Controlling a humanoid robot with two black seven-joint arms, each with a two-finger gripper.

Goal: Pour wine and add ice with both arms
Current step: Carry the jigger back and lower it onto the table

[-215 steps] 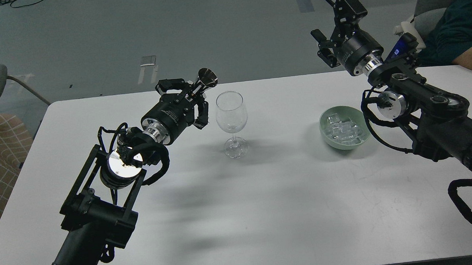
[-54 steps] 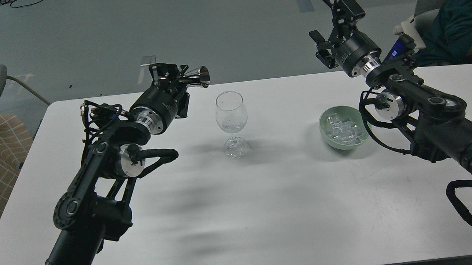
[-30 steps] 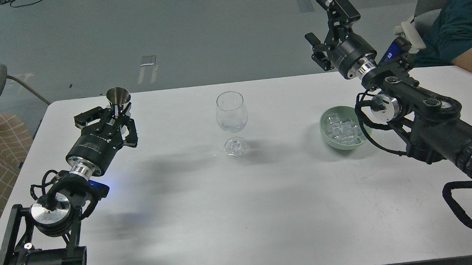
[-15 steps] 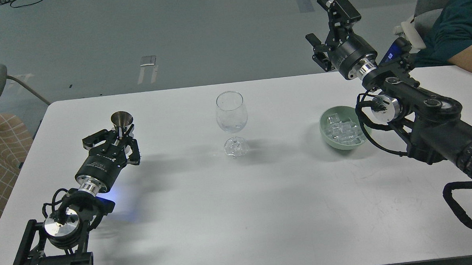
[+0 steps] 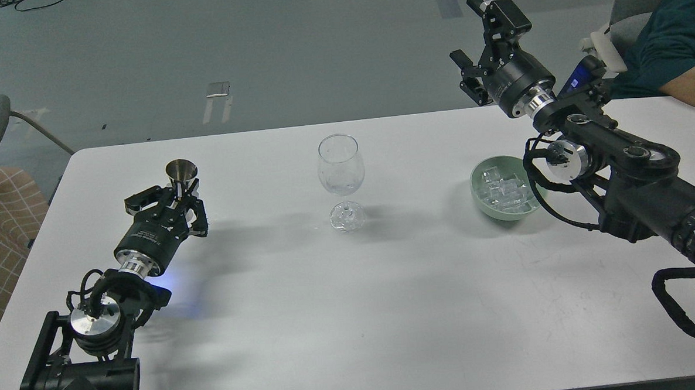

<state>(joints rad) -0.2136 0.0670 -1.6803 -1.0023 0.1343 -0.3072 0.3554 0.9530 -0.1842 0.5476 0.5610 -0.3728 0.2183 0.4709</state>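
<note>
While the left arm [image 5: 95,323] lies low over the near-left part of the white table [image 5: 352,312], well to the left of the wine glass [image 5: 341,180], its jaws are closed on the stem of one small metal cup [image 5: 182,174], a shiny steel cone with its open mouth upward; the left gripper [image 5: 174,196] sits just below that cup. One glass stands upright on the table, clear and smooth, round-bowled on a thin stem with a faceted foot; whether its bowl holds any liquid is hard to tell from here. To the right of the glass sits one pale green round bowl [image 5: 477,192], matte and shallow, and the ice [image 5: 504,193] lies heaped inside it: several small clear glassy cubes, too piled together to count. That ice is well apart from both sets of jaws. Past the bowl and to the right of the glass, the right arm [image 5: 634,182], black with silver rings and looping cables, rises from the right edge, and the right gripper [image 5: 482,48] is held up above the table's far edge, its two fingers spread apart with nothing between them.
</note>
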